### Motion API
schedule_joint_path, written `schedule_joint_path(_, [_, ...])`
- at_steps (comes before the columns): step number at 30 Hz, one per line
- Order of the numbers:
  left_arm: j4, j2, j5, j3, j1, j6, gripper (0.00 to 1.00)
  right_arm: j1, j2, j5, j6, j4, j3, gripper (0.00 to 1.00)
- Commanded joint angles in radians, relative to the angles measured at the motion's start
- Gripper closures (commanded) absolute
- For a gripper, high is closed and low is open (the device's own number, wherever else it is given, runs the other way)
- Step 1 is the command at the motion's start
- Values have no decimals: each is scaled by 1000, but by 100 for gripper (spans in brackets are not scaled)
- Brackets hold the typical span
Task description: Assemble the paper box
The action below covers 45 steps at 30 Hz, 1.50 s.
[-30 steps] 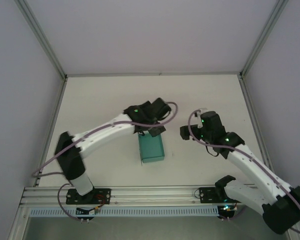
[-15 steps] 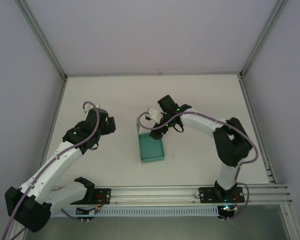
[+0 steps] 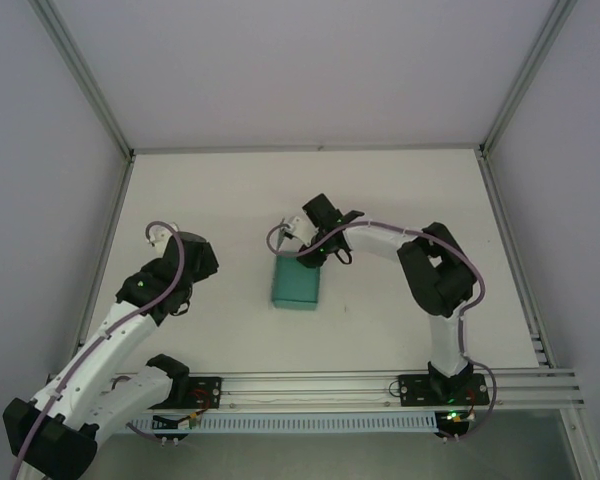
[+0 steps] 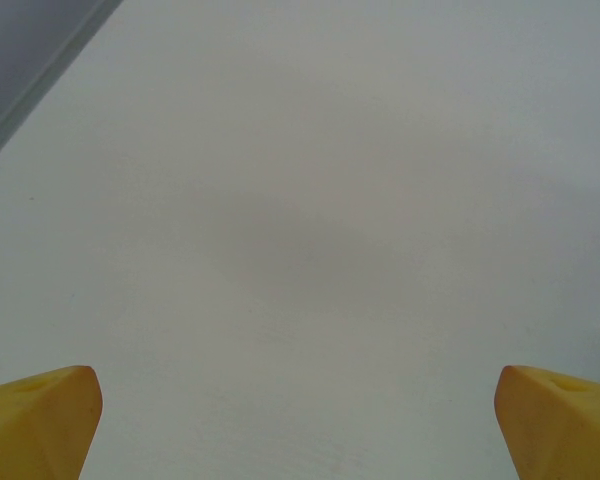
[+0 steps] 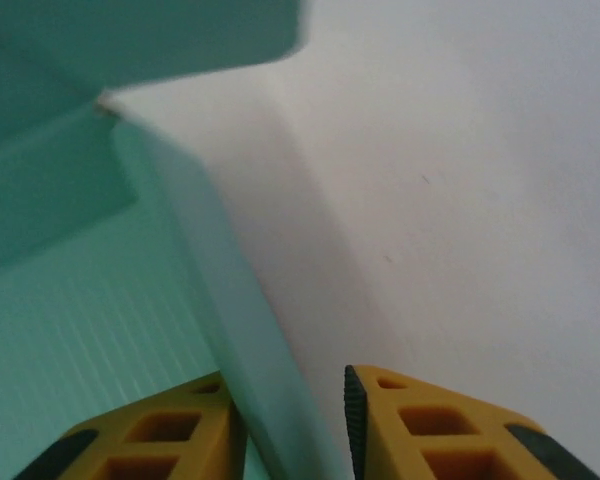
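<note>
The teal paper box [image 3: 295, 286] lies at the table's middle as a small rectangular shape. My right gripper [image 3: 311, 250] reaches over its far edge. In the right wrist view one thin teal wall [image 5: 220, 280] of the box runs between the yellow fingers [image 5: 400, 430]. The left finger lies against that wall, the right one stands a little off it, so the right gripper [image 5: 288, 385] is open around the wall. A teal flap [image 5: 130, 40] hangs above. My left gripper [image 3: 196, 256] is well left of the box; in its wrist view it [image 4: 295, 378] is wide open over bare table.
The white tabletop [image 3: 400, 190] is ringed by pale walls with aluminium posts [image 3: 80, 80]. A rail [image 3: 310, 385] runs along the near edge, holding both arm bases. A strip of wall edge [image 4: 30, 70] shows at the top left of the left wrist view.
The left arm has drawn back a little further left and nearer. The right gripper moved slightly left along the box's far edge, and the box shifted a little left and away.
</note>
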Motion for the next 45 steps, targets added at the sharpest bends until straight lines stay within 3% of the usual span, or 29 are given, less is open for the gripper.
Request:
schedule_joint_path(1, [-13,14,-52,32,5,-26,0,15,-98,153,186,72,-83,70])
schedule_joint_path(4, [-7,45,-60,37,5,-28,0,30,-158,299,359,53,-145,73])
schedule_joint_path(9, [13,100,-46,49,5,-31,0,63,-214,488,843,-185,-179,76])
schedule_joint_path(12, [40,132,-20,57,5,-24,0,107,-218,502,1045,-295,-200,76])
schedule_joint_path(16, [67,164,12,71,4,-3,0,189,-210,483,1198,-355,-201,77])
schedule_joint_path(23, [140,176,150,73,5,79,0,253,-209,458,1354,-415,-130,71])
schedule_joint_path(26, [214,171,260,56,4,160,0,259,-217,496,1347,-434,-116,70])
schedule_joint_path(28, [271,170,395,47,5,248,0,259,-230,527,1334,-469,-103,66])
schedule_joint_path(32, [327,189,651,59,3,462,0,260,-323,546,1226,-463,-114,52])
schedule_joint_path(34, [348,207,807,68,4,616,0,255,-396,559,1102,-434,-135,36])
schedule_joint_path(36, [345,237,928,87,3,765,0,242,-470,580,919,-377,-175,11])
schedule_joint_path(38, [302,282,967,145,4,848,0,208,-525,570,754,-329,-197,0])
schedule_joint_path(45, [75,559,983,403,4,1120,1,28,-623,224,206,-145,-238,0])
